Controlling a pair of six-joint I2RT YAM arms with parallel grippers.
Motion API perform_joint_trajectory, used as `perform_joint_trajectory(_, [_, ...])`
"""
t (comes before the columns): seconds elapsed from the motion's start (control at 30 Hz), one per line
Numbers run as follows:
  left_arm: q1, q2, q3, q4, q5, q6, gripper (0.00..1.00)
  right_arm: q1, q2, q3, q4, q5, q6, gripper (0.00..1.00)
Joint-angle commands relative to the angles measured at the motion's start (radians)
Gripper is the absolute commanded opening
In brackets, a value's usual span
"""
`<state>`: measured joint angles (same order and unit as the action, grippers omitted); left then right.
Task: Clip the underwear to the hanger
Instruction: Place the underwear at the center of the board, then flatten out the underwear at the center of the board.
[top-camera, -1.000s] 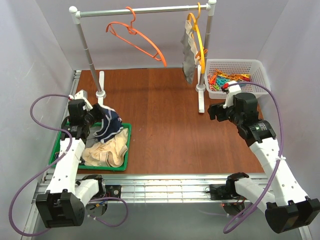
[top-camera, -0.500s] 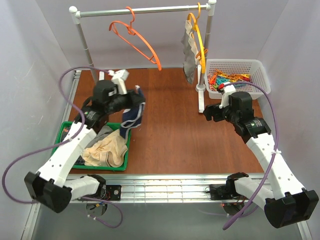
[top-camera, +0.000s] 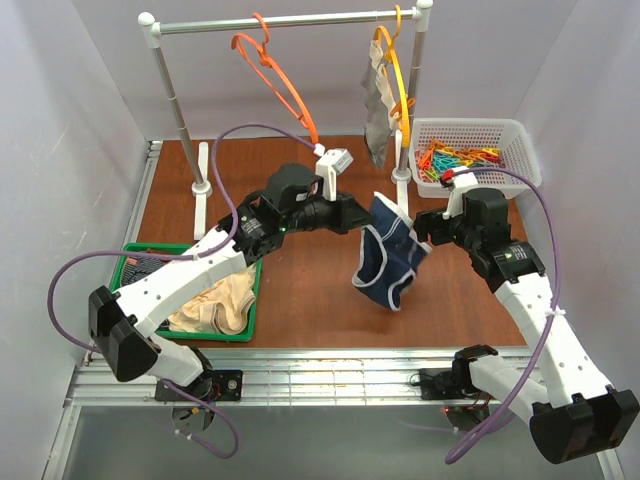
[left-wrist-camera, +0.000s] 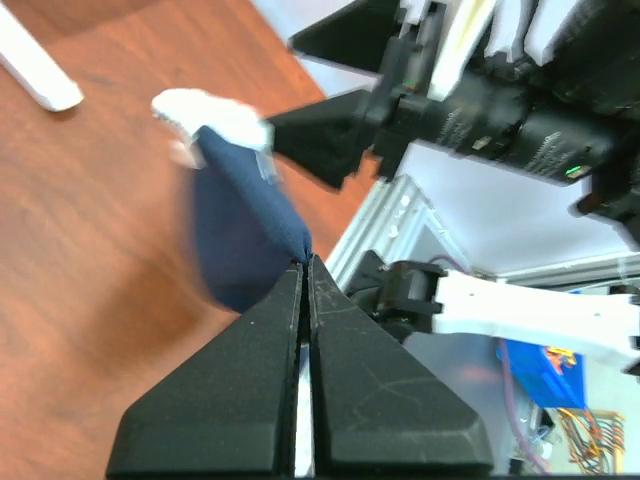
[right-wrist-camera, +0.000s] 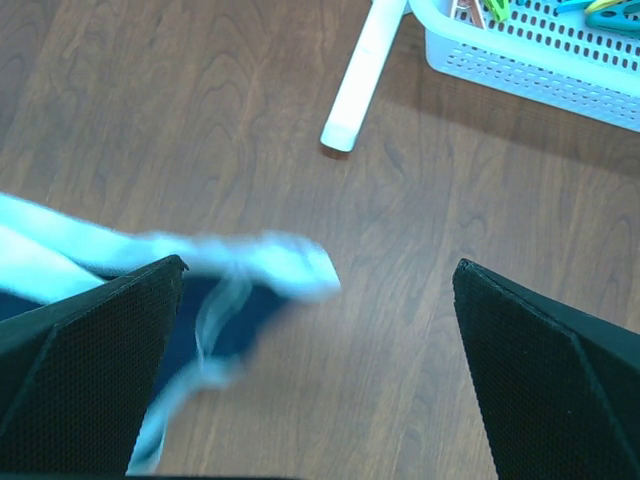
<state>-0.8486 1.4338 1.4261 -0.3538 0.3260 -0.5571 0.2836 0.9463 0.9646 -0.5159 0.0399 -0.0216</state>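
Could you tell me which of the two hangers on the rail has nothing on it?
The red-orange hanger, on the left; the yellow-orange hanger carries grey underwear.

The left arm stretches far across, the left pincer (top-camera: 363, 216) pressed shut on the underwear (top-camera: 392, 258). The right arm is bent at the elbow, the right pincer (top-camera: 424, 229) spread wide just beside it.

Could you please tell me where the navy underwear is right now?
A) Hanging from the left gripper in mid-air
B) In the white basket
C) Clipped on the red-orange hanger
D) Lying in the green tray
A: the underwear dangles in mid-air, pinched at one edge by the shut left gripper.
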Motion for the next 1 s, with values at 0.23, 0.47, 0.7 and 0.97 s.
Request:
perform_joint_trajectory(0.23, [0.16,-0.047,-0.595,0.246,-0.134,0.058,0.12,0.003,0.031,-0.076,0.056,-0.014,0.014,0.99])
perform_joint_trajectory(0.47, [0.163,0.096,-0.489,0.191,-0.235,0.106,0.72,0.014,0.002,-0.167,0.054,-0.032,-0.008,0.93])
perform_joint_trajectory(0.7, [0.163,0.146,-0.42,0.104,-0.327,0.069,0.46,0.109,-0.044,-0.242,0.028,-0.069,-0.006,0.36])
perform_joint_trajectory(0.97, [0.128,0.178,-0.423,0.02,-0.277,-0.033,0.0,0.233,0.123,-0.231,0.031,-0.162,-0.009,0.01])
